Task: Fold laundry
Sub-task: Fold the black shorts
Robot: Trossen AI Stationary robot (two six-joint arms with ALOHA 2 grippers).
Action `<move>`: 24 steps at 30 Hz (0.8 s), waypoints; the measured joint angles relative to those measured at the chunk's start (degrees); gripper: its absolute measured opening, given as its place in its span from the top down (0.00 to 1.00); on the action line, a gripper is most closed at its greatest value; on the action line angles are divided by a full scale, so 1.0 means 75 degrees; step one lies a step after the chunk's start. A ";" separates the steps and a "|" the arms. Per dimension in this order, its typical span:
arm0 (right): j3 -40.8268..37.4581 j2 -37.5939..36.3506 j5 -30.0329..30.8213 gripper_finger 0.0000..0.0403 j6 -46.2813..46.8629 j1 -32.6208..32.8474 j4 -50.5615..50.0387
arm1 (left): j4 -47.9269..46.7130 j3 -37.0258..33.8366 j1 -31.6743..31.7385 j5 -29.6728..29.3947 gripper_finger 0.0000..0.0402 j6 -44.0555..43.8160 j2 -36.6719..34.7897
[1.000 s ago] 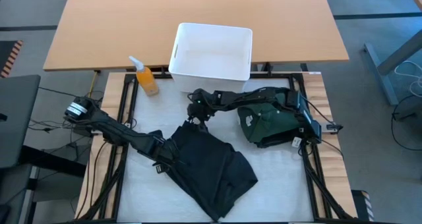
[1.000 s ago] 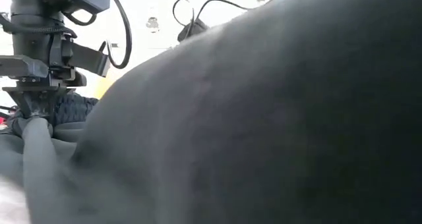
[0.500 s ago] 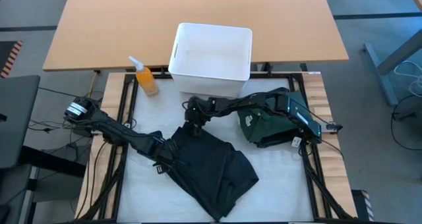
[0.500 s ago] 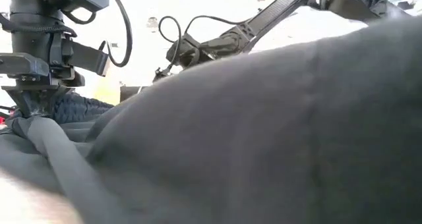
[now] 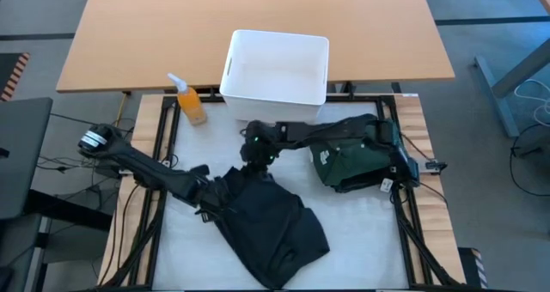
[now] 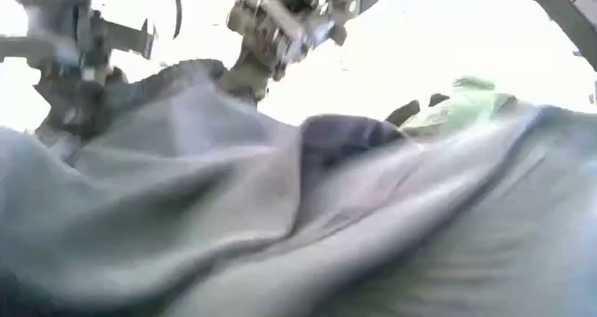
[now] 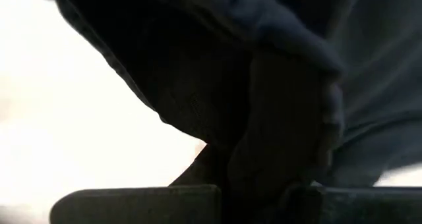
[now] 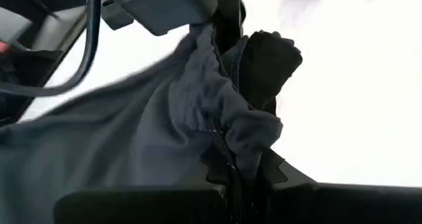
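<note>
Both grippers now pinching the black garment [image 5: 271,223]

My right gripper [image 5: 254,157] has just clamped its far edge at mid-table; left gripper [image 5: 216,199] stays closed on the near-left side. Dark green garment [image 5: 352,159] waits by the right edge. Fold can begin.

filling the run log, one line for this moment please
left gripper: shut on black garment | right gripper: shut on black garment's far edge | green garment: untouched, under right arm

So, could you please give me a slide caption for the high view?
Both pincers, left and right, grip the black garment beside a green garment.
</note>
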 joint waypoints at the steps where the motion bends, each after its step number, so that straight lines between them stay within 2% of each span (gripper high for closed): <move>1: -0.0001 -0.0242 0.0158 0.90 -0.0180 0.0003 -0.0024 | -0.0330 0.0191 0.0003 -0.0183 0.99 0.0107 -0.0184; 6: -0.0013 -0.1643 0.1170 0.91 -0.1731 0.0029 0.0103 | -0.2781 0.1959 0.0051 -0.1662 0.99 0.0716 -0.0983; 9: -0.0003 -0.2480 0.1616 0.91 -0.2958 0.0026 0.0343 | -0.4243 0.3667 0.0123 -0.2572 0.99 0.1236 -0.1188; 12: -0.0003 -0.3151 0.1714 0.91 -0.4451 0.0032 0.0818 | -0.4979 0.5568 0.0155 -0.2977 0.99 0.2160 -0.1152; 14: -0.0001 -0.3553 0.1739 0.91 -0.5198 0.0029 0.1162 | -0.5060 0.6773 0.0162 -0.3020 0.99 0.2957 -0.1013; 18: 0.0015 -0.4090 0.1749 0.91 -0.5348 0.0023 0.1200 | -0.5070 0.8987 0.0160 -0.2687 0.99 0.4527 -0.0364; 21: 0.0015 -0.4371 0.1758 0.91 -0.4897 0.0104 0.0697 | -0.5250 1.0362 0.0160 -0.2342 0.99 0.5184 0.0348; 24: 0.0026 -0.4588 0.1749 0.91 -0.4225 0.0368 -0.0910 | -0.5331 1.1033 0.0142 -0.1732 0.99 0.5216 0.1156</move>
